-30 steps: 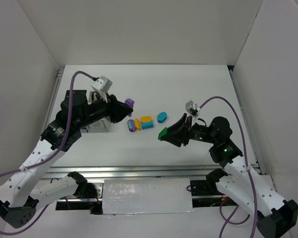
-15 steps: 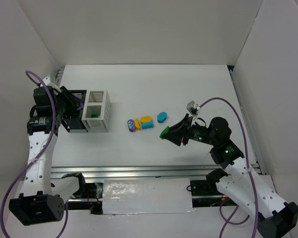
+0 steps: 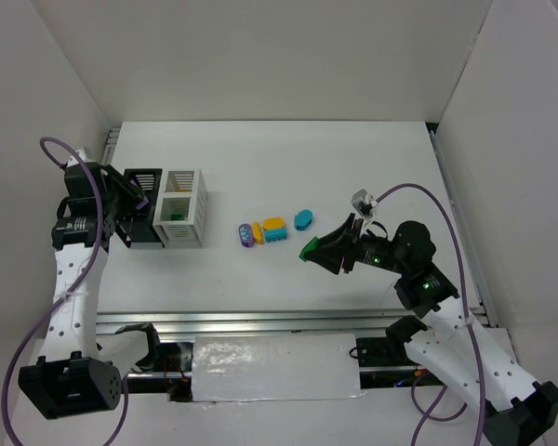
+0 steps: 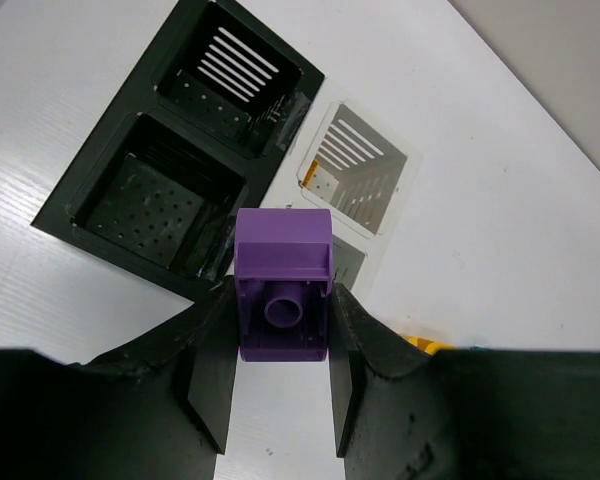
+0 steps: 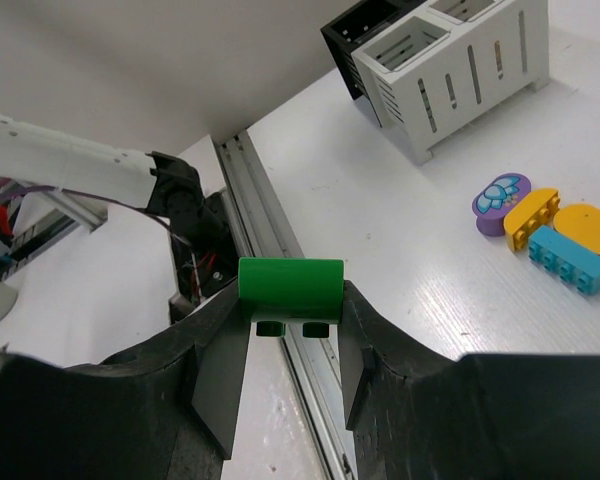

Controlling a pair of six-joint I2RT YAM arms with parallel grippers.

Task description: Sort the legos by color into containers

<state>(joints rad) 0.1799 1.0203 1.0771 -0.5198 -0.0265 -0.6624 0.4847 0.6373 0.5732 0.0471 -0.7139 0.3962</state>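
Note:
My left gripper (image 3: 138, 199) is shut on a purple brick (image 4: 283, 282) and holds it above the near edge of the black container (image 4: 130, 120), whose two compartments look empty. The white container (image 3: 184, 190) stands just right of the black one; something green (image 3: 175, 216) lies in its near compartment. My right gripper (image 3: 309, 249) is shut on a green brick (image 5: 290, 285), held above the table right of the loose bricks. A purple rounded brick (image 3: 247, 235), a yellow one (image 3: 258, 232), an orange one (image 3: 274, 224) and two teal ones (image 3: 277, 236) (image 3: 303, 219) lie mid-table.
The white walls enclose the table on three sides. A metal rail (image 3: 260, 321) runs along the near edge. In the right wrist view the white container (image 5: 460, 60) and black container (image 5: 365, 25) stand far off, beyond the loose bricks (image 5: 540, 225).
My left arm has swung back from over the white container to the far left by the black container, still holding the purple brick. My right gripper has barely moved.

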